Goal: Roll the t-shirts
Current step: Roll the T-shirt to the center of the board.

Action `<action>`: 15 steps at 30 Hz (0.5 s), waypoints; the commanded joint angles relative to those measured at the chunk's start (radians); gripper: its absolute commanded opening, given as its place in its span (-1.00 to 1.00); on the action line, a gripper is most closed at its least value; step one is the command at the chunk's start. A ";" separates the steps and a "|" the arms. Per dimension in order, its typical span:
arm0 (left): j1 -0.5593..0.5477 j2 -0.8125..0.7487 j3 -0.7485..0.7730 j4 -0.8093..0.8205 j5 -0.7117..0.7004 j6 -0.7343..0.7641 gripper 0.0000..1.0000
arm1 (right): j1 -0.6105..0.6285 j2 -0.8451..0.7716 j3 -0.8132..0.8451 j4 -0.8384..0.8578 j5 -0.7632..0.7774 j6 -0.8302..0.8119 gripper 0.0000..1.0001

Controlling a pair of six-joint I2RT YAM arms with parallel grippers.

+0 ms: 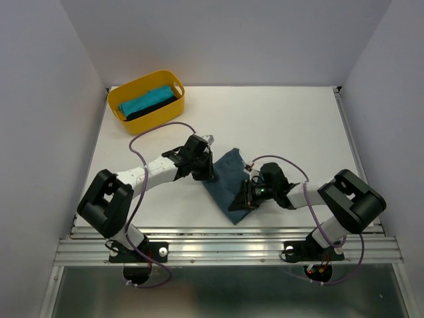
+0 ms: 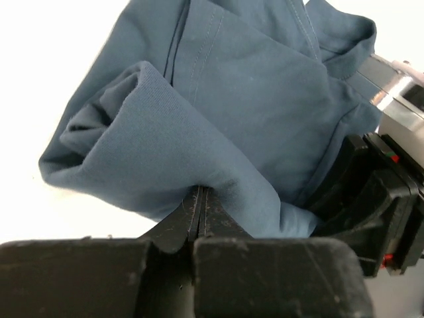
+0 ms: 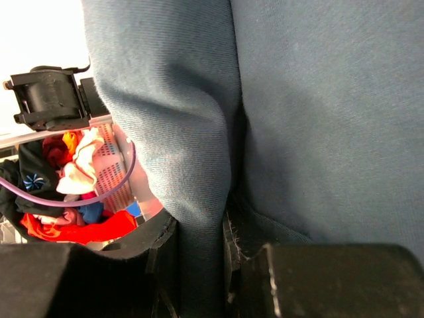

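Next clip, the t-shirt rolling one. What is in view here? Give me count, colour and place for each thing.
blue shirt: one, slate blue, mid-table, bunched between both grippers
turquoise shirt: one, turquoise, in the tub
black shirt: one, black, in the tub beside the turquoise one
tub: one, yellow, far left corner of the table
table: one, white
basket: one, white, perforated, background of the right wrist view
cloths: several, red, orange and white, by the basket
cables: two, purple, one along each arm
arms: two, black and white, bases at the near edge
left gripper: one, black, shut on the blue shirt
right gripper: one, black, shut on a fold of the blue shirt
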 commanded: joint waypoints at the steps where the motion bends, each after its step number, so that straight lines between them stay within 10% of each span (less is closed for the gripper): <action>1: -0.004 0.031 0.050 0.046 -0.006 0.016 -1.00 | -0.008 -0.001 -0.015 0.005 -0.012 -0.012 -0.93; 6: -0.004 0.060 0.044 0.055 -0.031 0.013 -1.00 | -0.008 -0.007 -0.027 0.005 -0.012 -0.006 -0.76; 15: -0.004 0.092 0.030 0.090 -0.011 0.021 -1.00 | -0.008 -0.195 0.020 -0.287 0.111 -0.100 0.26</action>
